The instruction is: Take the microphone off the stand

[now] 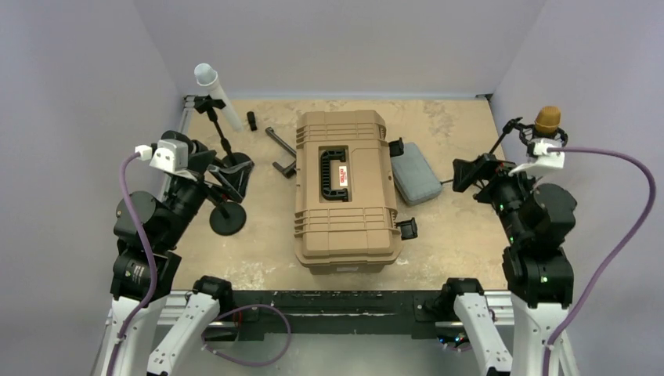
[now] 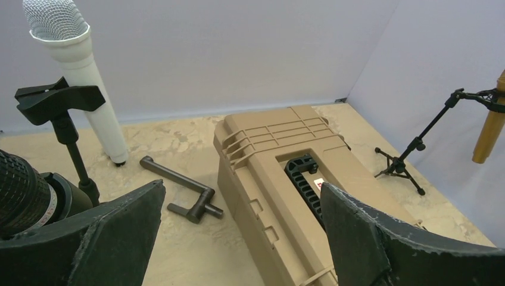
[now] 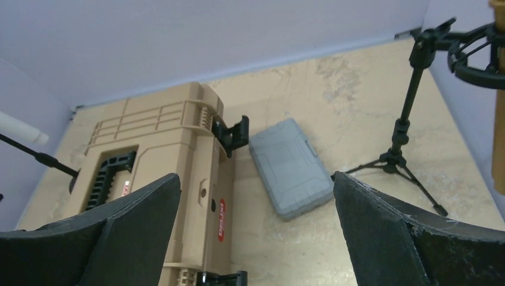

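Both arms are high at the near edge of the surface (image 1: 235, 270), and both claws are spread wide with nothing between their fingers. The left claw (image 1: 232, 177) hangs beside the black stand (image 1: 227, 218) with the round base. From its wrist camera the stand's thin pole rises just outside the left finger (image 2: 113, 238), not in the gap. The white microphone (image 2: 83, 77) is up at the far left, tilted, its mesh head highest, passing behind the stand's black clip (image 2: 56, 98); I cannot tell how firmly the clip holds it, nor whether its lower end touches down. It is above and behind the left claw, clearly apart from it. Over on the right, the right claw (image 1: 468, 174) points in toward the middle, and a gold microphone (image 1: 548, 120) sits in a ring mount on a small tripod (image 3: 398, 140) near the back right corner. On the right wrist camera that microphone shows only at the far right edge, outside the right finger (image 3: 387, 238), so it is off to the side of the claw and not lined up with the gap. Between the two arms lies a big tan case (image 1: 344, 188), closed, handle up. A small grey case (image 1: 415, 178) lies just beside its right flank, and a dark metal crank (image 2: 178, 185) lies to its left.
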Controlling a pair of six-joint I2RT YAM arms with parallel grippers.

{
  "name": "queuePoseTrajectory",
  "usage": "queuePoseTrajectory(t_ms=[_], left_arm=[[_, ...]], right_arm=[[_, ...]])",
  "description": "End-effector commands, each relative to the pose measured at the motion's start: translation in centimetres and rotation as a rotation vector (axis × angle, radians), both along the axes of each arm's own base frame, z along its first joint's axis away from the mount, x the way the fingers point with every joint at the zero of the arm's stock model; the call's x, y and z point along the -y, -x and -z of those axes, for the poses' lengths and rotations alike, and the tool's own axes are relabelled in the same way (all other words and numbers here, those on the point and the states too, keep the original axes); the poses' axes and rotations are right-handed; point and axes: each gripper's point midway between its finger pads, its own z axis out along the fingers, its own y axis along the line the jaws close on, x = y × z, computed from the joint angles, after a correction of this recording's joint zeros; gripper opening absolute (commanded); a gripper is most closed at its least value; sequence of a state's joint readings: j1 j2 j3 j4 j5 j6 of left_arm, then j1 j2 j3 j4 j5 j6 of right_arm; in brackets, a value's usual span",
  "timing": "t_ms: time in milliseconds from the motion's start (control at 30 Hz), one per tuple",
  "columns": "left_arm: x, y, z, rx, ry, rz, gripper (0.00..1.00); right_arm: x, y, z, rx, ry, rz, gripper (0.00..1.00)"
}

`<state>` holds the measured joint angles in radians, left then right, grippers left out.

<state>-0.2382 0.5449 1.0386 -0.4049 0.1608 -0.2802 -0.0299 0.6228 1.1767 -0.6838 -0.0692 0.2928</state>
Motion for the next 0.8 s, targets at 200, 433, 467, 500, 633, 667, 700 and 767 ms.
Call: queuePoseTrajectory(t_ms=[200, 433, 467, 500, 633, 667, 700, 767], left_arm=[[1.0, 0.7, -1.5, 0.049, 0.026, 0.061, 1.0], [1.3, 0.8, -1.6, 0.05, 0.029, 0.079, 1.0], [1.4, 0.8, -1.6, 0.049, 0.03, 0.083, 1.0], [1.4, 0.8, -1.5, 0.046, 0.03, 0.084, 1.0], [1.4, 0.6, -1.4, 0.038, 0.029, 0.082, 1.0], [1.5, 0.6, -1.4, 0.036, 0.03, 0.082, 1.0], [1.5, 0.5, -1.3, 0.033, 0.029, 0.082, 1.0], [1.5, 0.3, -1.1, 0.026, 0.026, 0.079, 1.0]], right_arm=[[-2.7, 0.2, -1.5, 0.047, -0.008, -0.158, 0.99], [-8.3, 0.0, 2.3, -0.158, -0.126, -0.497, 0.99], [-9.0, 0.2, 2.4, -0.172, -0.138, -0.542, 0.99], [-9.3, 0.4, 2.1, -0.169, -0.142, -0.557, 0.99], [-11.3, 1.2, 1.4, -0.172, -0.176, -0.647, 0.99], [-12.2, 1.2, 1.9, -0.204, -0.199, -0.696, 0.99], [-13.0, 1.3, 2.3, -0.229, -0.208, -0.723, 0.99], [-14.2, 1.5, 2.1, -0.244, -0.193, -0.738, 0.99]])
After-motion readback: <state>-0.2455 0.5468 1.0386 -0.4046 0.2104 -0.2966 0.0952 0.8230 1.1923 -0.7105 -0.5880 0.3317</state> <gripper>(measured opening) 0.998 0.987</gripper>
